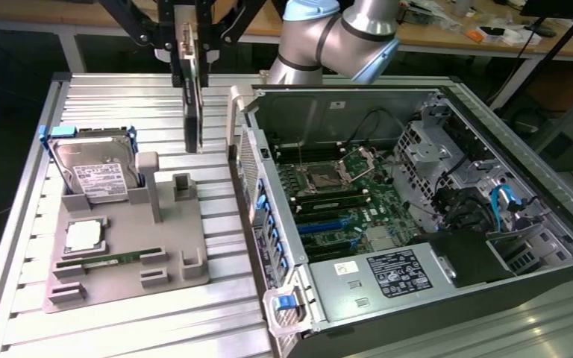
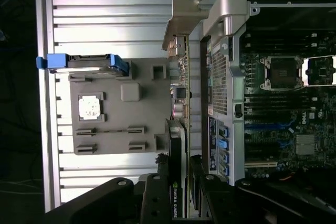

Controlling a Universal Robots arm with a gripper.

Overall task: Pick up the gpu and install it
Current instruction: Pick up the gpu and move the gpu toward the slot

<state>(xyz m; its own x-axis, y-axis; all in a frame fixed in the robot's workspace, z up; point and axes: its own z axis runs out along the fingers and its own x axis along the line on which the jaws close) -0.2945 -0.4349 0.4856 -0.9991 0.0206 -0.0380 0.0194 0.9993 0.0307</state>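
Note:
The gpu point(image 1: 195, 104) hangs on edge, high above the slatted metal table point(image 1: 117, 97), between the grey parts tray point(image 1: 172, 246) and the open computer case point(image 1: 266, 224). My gripper point(image 1: 195, 48) is shut on its upper end. In the wrist view the gpu point(image 2: 181, 93) appears edge-on, with its silver bracket point(image 2: 184, 17) at the far end and my gripper point(image 2: 178, 179) clamped on the black cooler end. The card sits just outside the case wall point(image 2: 220, 77), touching nothing else.
The grey tray holds a hard drive point(image 1: 92, 168) in a blue frame, a CPU point(image 1: 83, 235) and a green memory stick point(image 1: 107, 261). Inside the case lie the motherboard point(image 1: 336, 201), blue expansion slots point(image 1: 327, 224) and a power supply point(image 1: 396, 272). The arm point(image 1: 336, 37) reaches in from behind.

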